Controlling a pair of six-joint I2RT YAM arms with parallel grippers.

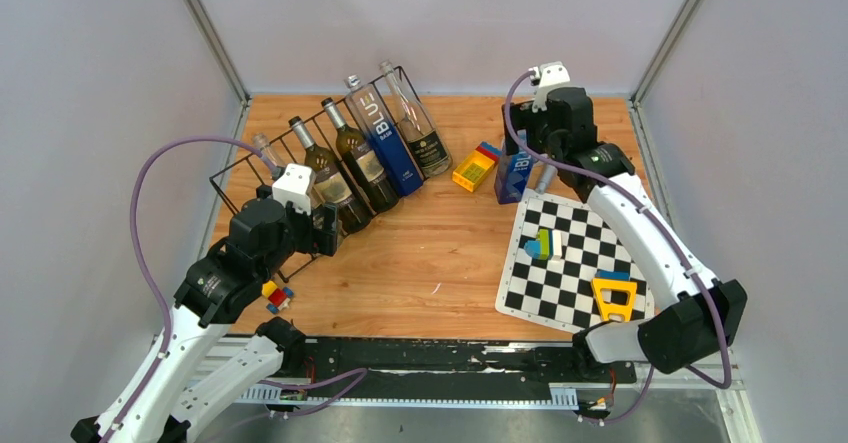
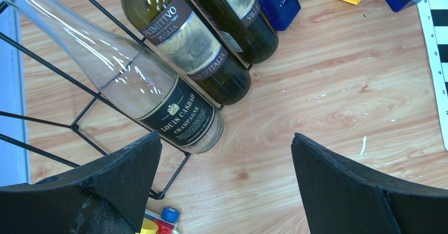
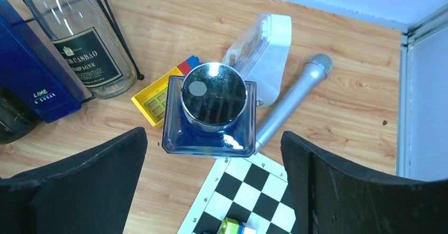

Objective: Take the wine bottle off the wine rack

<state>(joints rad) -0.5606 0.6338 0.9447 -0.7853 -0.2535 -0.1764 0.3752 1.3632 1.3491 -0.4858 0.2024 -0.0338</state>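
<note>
Arm [image 1: 215, 283] bent, left hand [image 2: 226, 155] seemingly beside rack [image 2: 74, 125]

Clear bottle [image 2: 132, 86] reads LOUIS CASBAO CHAMPAGNE.

A light wooden tabletop [image 1: 430, 253] fills the middle of the frame, enclosed by plain pale grey walls [image 1: 90, 93] at left, back and right. Metal posts [image 1: 208, 33] rise at both upper corners. The light is soft and even.
</note>
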